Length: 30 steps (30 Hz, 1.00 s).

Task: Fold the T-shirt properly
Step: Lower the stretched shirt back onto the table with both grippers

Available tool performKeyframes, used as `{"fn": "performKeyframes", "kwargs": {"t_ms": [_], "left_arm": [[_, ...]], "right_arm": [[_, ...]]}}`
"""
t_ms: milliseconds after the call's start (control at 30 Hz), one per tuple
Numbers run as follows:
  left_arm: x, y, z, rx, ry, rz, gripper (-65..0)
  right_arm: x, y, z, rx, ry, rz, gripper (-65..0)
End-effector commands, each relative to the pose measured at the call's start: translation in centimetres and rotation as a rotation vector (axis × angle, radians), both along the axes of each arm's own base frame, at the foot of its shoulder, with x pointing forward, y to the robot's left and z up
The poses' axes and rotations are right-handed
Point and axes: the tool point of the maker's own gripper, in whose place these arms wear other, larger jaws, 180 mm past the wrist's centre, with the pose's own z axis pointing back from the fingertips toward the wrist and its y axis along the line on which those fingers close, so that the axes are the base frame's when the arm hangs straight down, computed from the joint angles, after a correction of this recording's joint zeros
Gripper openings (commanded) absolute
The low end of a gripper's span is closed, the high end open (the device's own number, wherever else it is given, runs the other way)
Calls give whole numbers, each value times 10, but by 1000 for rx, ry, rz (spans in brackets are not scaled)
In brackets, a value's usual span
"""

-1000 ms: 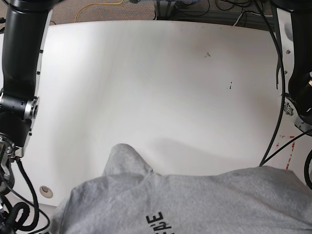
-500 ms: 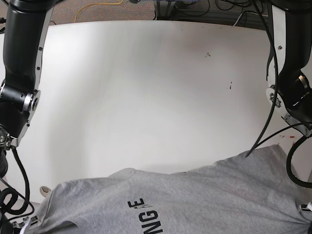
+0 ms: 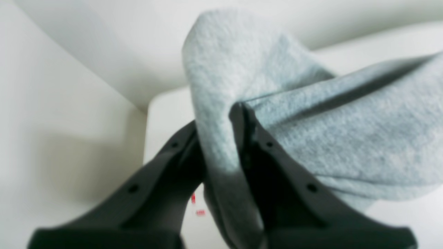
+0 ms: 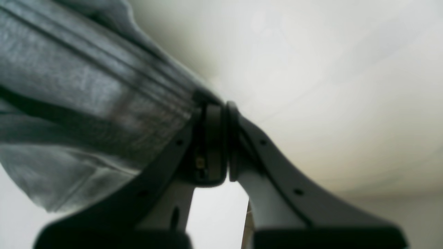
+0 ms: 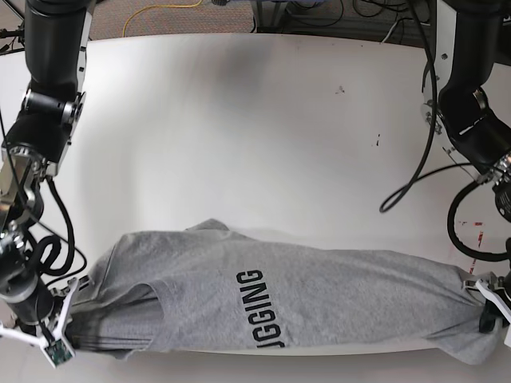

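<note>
Soft heather-grey T-shirt [image 5: 319, 295] stretched taut between pincers: left gripper [image 3: 221, 138] clamps a fuzzy bunched fold, right gripper [image 4: 214, 138] pinches pleated fabric; smooth white table [image 5: 239, 136].

Both arms reach down the table's sides in the base view, wrists low at the near edge, well apart. The left gripper [image 3: 221, 124] is clamped on a fold of the T-shirt [image 5: 319, 295], cloth pinched between its dark fingers [image 3: 263, 155]. The right gripper [image 4: 216, 138] has its jaws pressed together on a bunched, taut edge of the same shirt.
</note>
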Motion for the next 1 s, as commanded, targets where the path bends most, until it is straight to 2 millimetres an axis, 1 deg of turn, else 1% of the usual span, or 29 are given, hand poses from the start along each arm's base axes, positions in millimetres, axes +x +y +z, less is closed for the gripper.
{"fn": "performKeyframes", "kwargs": {"t_ms": [0,133,267,333,400,467,600,667,733,867,967], "left_arm": [[-15,12,-22,34,59,37,-641],[-23,10,-49,30,118,33,-643],[-28,9,-70,21,163,26,-643],[-39,9,-94,26,218,26,-642],[-43,8,-102,24,235,23,-642],[-48,8,-111,23,254,20,-642],[-60,5,-129,16,289,10,-642],[-68,4,-138,11,306,6,-642],[-89,6,-156,12,346,15,-641],[-102,10,-168,9,380,28,-643],[-110,15,-176,8,406,41,-644]], "right_arm": [[-16,-2,-8,-23,-2,-29,-646],[-23,2,-25,-3,25,-28,-647],[-24,2,-33,9,43,-33,-645],[-29,5,-48,24,76,-31,-649],[-31,5,-54,31,88,-34,-648],[-35,4,-64,43,110,-38,-648],[-48,2,-91,73,165,-55,-650],[-58,0,-108,93,201,-70,-650],[-80,-6,-138,141,260,-110,-650],[-97,-7,-164,172,320,-131,-650],[-107,-7,-178,189,355,-140,-650]]}}
